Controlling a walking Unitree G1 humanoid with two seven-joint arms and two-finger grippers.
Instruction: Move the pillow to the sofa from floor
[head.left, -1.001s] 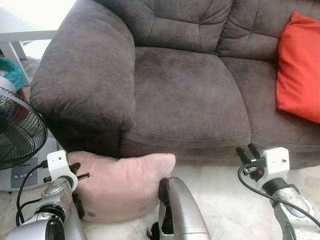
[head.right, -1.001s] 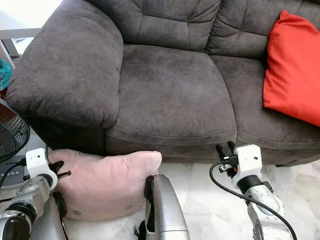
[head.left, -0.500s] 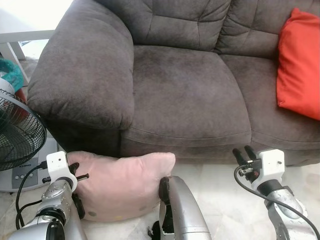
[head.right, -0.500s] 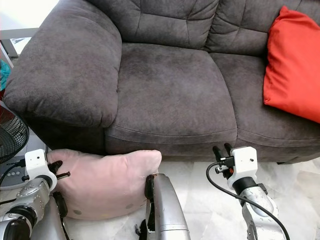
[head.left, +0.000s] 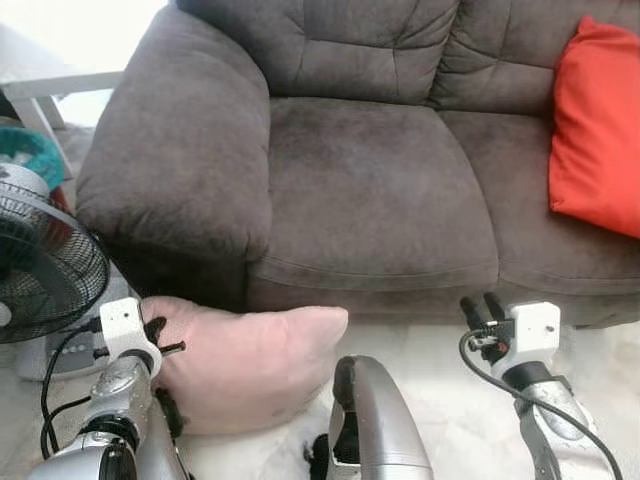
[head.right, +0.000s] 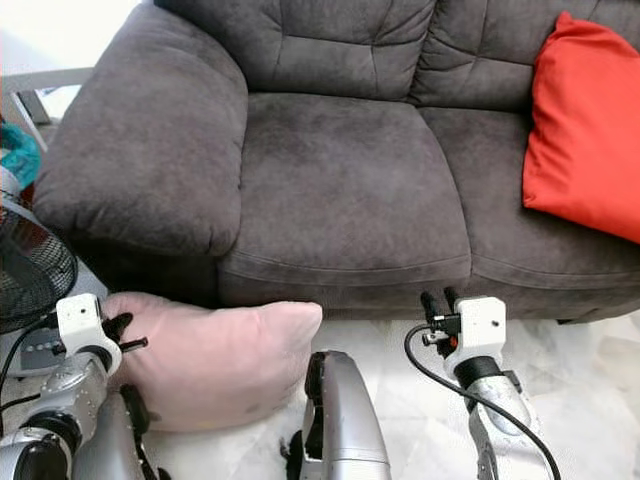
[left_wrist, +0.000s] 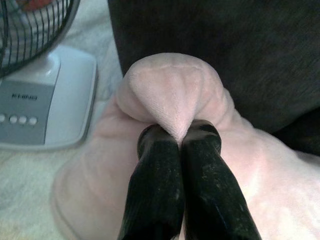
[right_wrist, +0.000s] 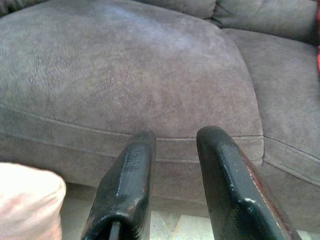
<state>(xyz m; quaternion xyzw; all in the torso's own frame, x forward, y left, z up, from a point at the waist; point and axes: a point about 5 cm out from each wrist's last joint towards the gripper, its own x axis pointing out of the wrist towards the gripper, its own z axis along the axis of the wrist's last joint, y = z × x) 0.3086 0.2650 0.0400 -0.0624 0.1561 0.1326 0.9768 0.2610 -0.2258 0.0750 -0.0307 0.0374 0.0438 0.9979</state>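
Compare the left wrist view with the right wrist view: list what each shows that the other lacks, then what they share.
Left wrist view alone: the left gripper shut on a pinched corner of the pink pillow, and a white fan base beside it. Right wrist view alone: the right gripper open and holding nothing, facing the sofa's seat cushion, with floor below. Both share the dark grey sofa and the pink pillow.

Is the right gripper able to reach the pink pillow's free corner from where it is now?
Probably yes. The right gripper hangs open before the sofa front, and bare floor lies between it and the pink pillow, whose other corner the left gripper pinches.
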